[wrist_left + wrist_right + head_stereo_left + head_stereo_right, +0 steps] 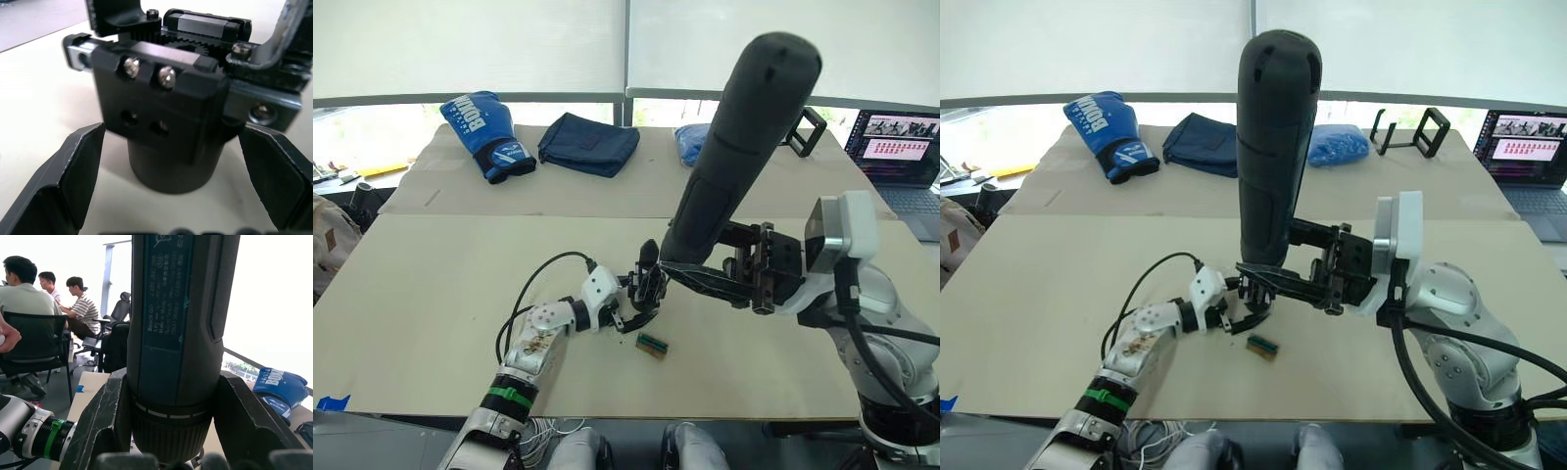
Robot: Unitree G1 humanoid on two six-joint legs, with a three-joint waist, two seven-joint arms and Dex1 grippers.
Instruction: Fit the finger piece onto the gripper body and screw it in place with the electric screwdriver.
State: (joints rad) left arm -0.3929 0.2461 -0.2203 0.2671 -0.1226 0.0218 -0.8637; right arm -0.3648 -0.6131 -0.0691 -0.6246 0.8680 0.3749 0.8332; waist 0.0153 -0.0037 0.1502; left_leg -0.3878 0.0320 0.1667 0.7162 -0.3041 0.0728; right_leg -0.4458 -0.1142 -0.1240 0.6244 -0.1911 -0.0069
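Screwdriver held upright over the gripper body at the middle of the table.

The right gripper [1263,277] is clamped on the lower end of the electric screwdriver [1275,147], which stands nearly upright with its rounded end up; in the right wrist view a finger [105,418] presses each side of the barrel. The left gripper [641,299] has its fingers [66,178] spread apart on either side of the gripper body [168,120], not touching it. That body sits on the table [431,294] on its round base, directly below the screwdriver; its top is hard to make out. A small green-and-brown block [652,345] lies just beside it at about five o'clock. A blue boxing glove [486,132] lies far off at eleven o'clock.
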